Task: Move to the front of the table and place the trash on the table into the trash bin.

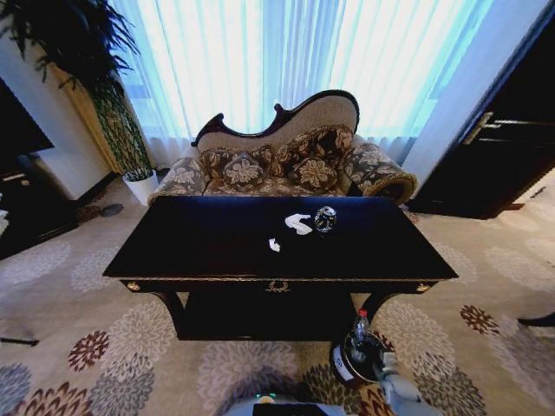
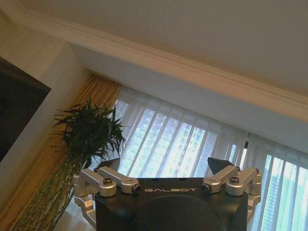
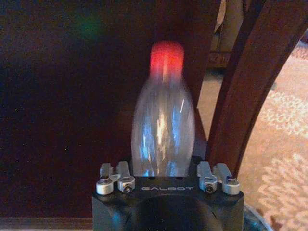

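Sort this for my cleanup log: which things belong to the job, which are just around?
Job: bottle in right gripper above bin; paper scraps; ball; table.
Around: sofa; plant; carpet; left gripper.

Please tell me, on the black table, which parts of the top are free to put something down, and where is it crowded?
The glossy near-black table is bare across its left half and along its right end. The middle is occupied: two white paper scraps and a small shiny clear-dark ball, the ball nearest the sofa-side edge. The right gripper holds the clear red-capped bottle over the round dark bin.
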Available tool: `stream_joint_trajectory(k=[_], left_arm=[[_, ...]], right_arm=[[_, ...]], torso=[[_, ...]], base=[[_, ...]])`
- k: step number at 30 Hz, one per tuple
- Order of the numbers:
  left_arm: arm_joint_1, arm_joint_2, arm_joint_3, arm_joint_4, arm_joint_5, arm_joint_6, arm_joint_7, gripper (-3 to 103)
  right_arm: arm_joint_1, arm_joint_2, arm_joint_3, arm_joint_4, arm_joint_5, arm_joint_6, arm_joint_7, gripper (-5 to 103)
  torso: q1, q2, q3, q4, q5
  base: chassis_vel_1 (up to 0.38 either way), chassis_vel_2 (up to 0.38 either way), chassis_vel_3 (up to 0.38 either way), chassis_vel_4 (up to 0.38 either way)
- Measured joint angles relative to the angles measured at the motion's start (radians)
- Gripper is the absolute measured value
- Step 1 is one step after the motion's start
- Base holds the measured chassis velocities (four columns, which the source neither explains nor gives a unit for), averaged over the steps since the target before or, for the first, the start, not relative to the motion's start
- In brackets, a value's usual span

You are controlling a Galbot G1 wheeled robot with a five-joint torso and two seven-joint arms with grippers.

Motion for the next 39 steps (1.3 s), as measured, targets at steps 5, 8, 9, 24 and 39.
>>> stream_joint_trajectory(k=[5,8,9,24,39], left_arm=[[-0.006,0.004,0.011,0.0,-0.002,-0.002,0.001,100],[-0.011,0.005,0.028,0.0,0.0,-0.002,0.003,100],[-0.012,0.005,0.034,0.0,0.002,-0.002,0.003,100],[-0.014,0.012,0.076,0.0,0.058,0.069,-0.15,100],[-0.012,0.012,0.102,0.0,0.087,0.092,-0.188,100]], right_arm=[[0.023,-0.014,0.002,-0.025,-0.012,0.01,-0.003,78],[0.026,-0.018,0.003,-0.028,-0.017,0.015,-0.009,93],[0.022,-0.018,0.003,-0.022,-0.02,0.017,-0.013,93],[-0.23,-0.017,-0.01,0.359,0.022,0.023,-0.1,100],[-0.49,-0.1,0.061,0.771,0.014,0.177,-0.147,100]], torso=[[0.0,0.0,0.0,0.0,-0.0001],[0.0,0.0,0.0,0.0001,-0.0001],[0.0,0.0,0.0,0.0001,0.0],[0.0,0.0,0.0,0.0001,-0.0002],[0.0,0.0,0.0,0.0,-0.0001]], base=[[0.0,0.0,0.0,0.0],[0.0,0.0,0.0,0.0],[0.0,0.0,0.0,0.0],[0.0,0.0,0.0,0.0],[0.0,0.0,0.0,0.0]])
